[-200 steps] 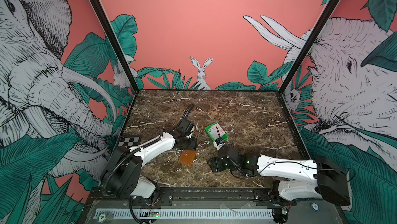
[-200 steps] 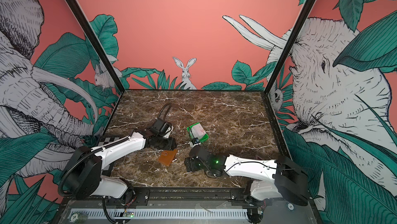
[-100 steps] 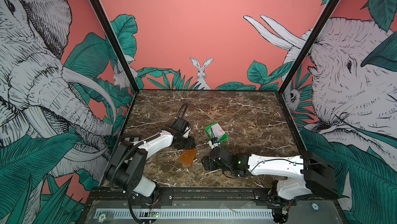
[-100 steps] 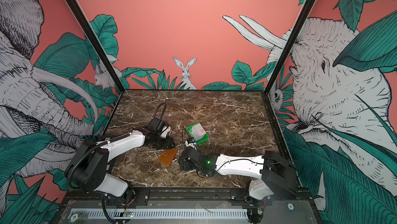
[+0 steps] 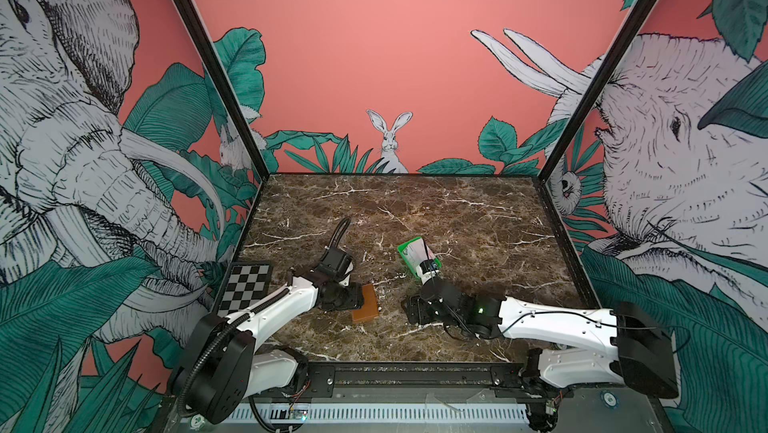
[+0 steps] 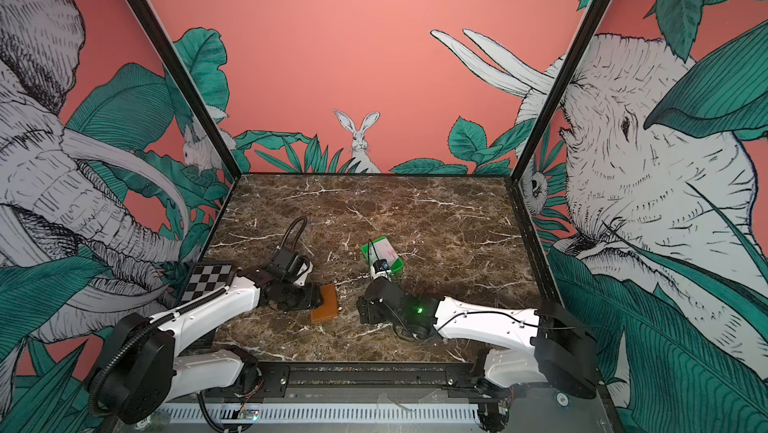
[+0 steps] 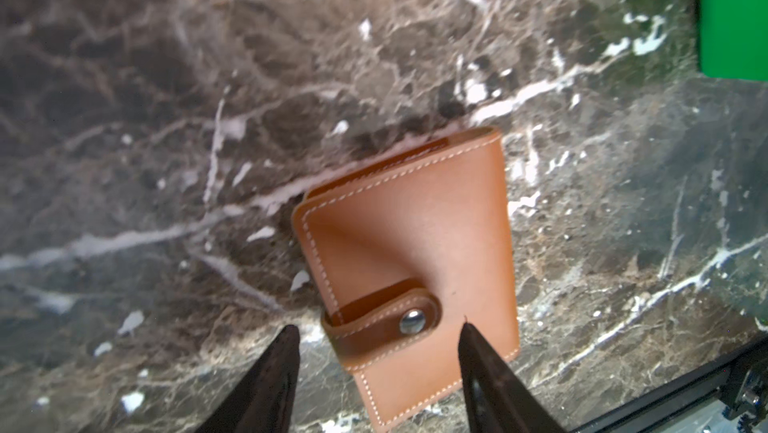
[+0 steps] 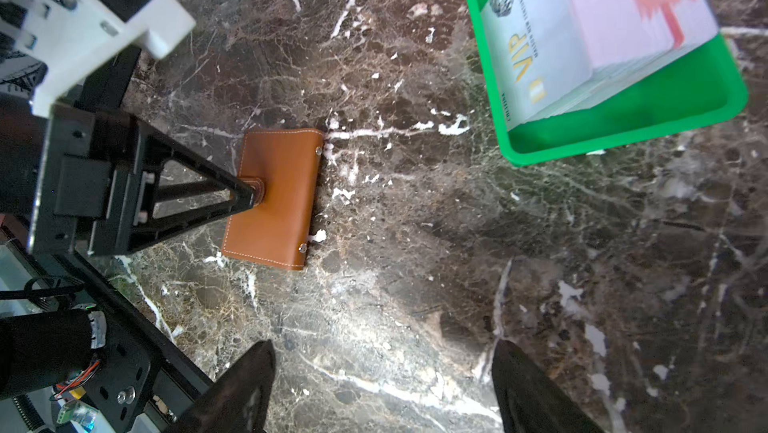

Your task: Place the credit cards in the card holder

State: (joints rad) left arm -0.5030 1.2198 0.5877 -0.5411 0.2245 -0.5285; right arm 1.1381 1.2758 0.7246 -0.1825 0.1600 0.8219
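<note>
Card holder (image 5: pixel 367 304) lies flat and closed on the marble table (image 5: pixel 457 219), toward the front and left of the middle in both top views. Its snap tab (image 7: pixel 388 329) is fastened over the edge.

Left gripper (image 7: pixel 378 327) is down at that tab edge. From the left wrist I see the two dark fingers (image 7: pixel 270 372) spread, one off the side of the holder (image 7: pixel 415 235) over marble, one over its brown face, with the tab between them. Jaws stand apart and pinch nothing. From the right wrist the tip of the left gripper (image 8: pixel 251 194) meets the tab. I cannot tell whether it presses or only touches.

Right gripper (image 8: pixel 384 345) hangs over bare marble, jaws wide, nothing between them. It is to the right of the holder (image 8: pixel 276 198) and apart from it.

Credit cards (image 8: pixel 602 24) sit as a leaning stack in the green tray (image 8: pixel 623 136). The top one is pale with red print, and one beside it carries gold "VIP" lettering. The tray (image 5: pixel 401 250) is farther back than the holder, just behind the right wrist in a top view. No card lies loose on the table that I can see.
</note>
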